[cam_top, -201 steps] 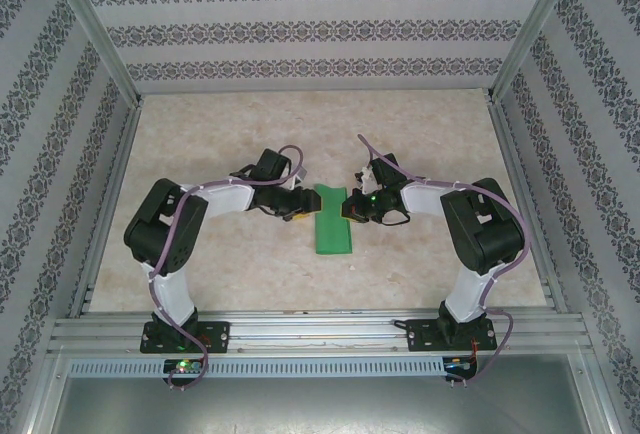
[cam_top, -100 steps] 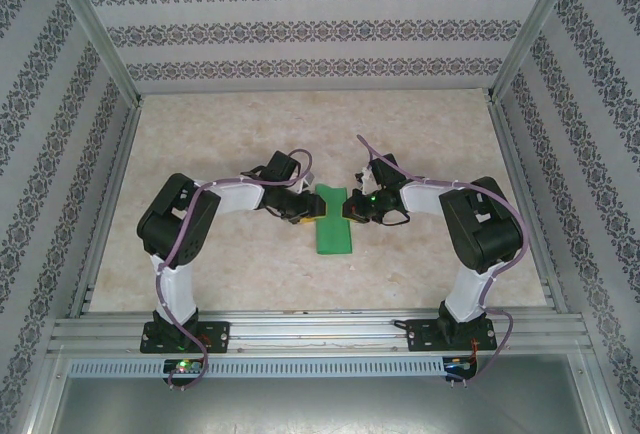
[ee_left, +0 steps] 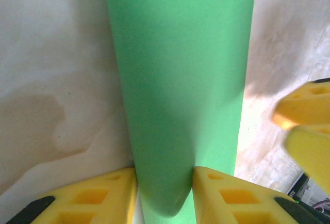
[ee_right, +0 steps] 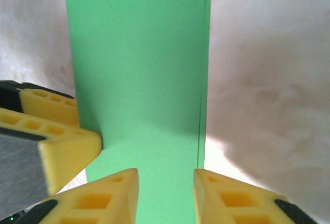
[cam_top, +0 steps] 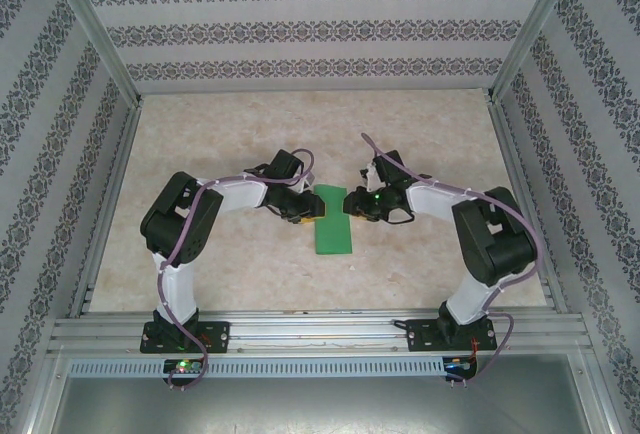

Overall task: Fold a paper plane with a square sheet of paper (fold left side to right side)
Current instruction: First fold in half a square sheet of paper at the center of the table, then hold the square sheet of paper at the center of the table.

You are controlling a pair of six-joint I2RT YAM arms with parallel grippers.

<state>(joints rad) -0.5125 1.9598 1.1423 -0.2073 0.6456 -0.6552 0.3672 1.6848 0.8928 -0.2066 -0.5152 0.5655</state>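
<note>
The square sheet of paper (cam_top: 336,229) lies mid-table as a bright green upright rectangle, folded over lengthwise. My left gripper (cam_top: 314,212) is at its left edge. In the left wrist view a raised rounded hump of the paper (ee_left: 180,79) sits between the yellow fingers (ee_left: 103,195) and touches both, so the left gripper (ee_left: 165,195) is shut on it. My right gripper (cam_top: 350,204) is at the paper's upper right edge. There the right gripper (ee_right: 166,198) stands open just above the flat paper (ee_right: 139,79), whose layered edge runs down the right side.
The marbled tabletop (cam_top: 300,134) is walled by patterned panels and aluminium posts. A metal rail (cam_top: 320,329) carries both arm bases at the near edge. Each wrist view catches the other gripper's yellow finger (ee_left: 309,126) (ee_right: 51,136) close by.
My left gripper has come down onto the paper's left edge and narrowed around a hump of it. The right gripper was shut and now stands open.
</note>
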